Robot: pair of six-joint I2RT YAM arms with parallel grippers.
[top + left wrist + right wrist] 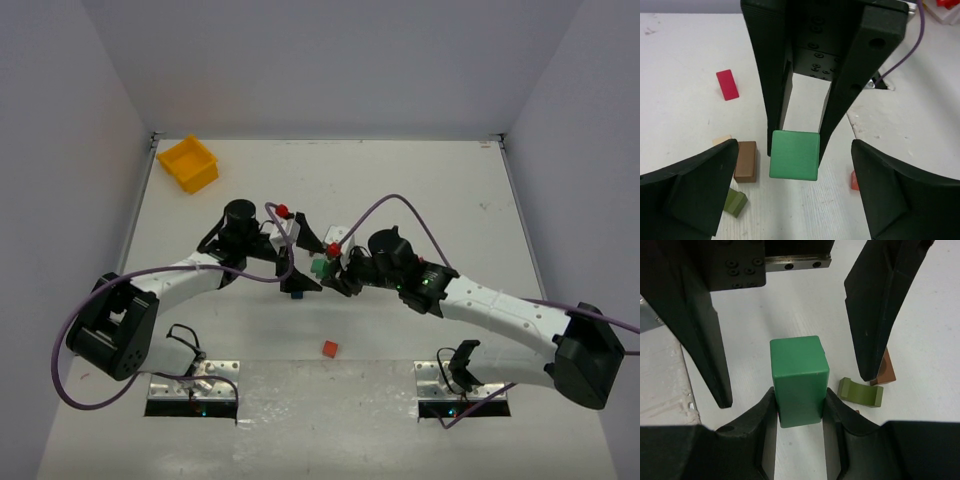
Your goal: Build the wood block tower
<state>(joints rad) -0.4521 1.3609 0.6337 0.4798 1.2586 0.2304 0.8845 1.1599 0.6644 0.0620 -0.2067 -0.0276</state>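
My right gripper (800,396) is shut on a green block (797,357) and holds it upright at mid-table (321,268). My left gripper (307,260) is open, its fingers spread wide on either side of that block without touching it. In the left wrist view the green block (794,155) sits between the right gripper's fingers (771,75). Loose on the table beside it lie a brown block (746,161), an olive-green arch (735,202), a pale block (722,140) and a magenta block (727,84). No stacked tower shows.
An orange-red block (329,348) lies alone near the front, also at the left wrist view's right side (854,180). A yellow bin (190,163) stands at the back left. The two arms meet at the table's middle, cables looping over them.
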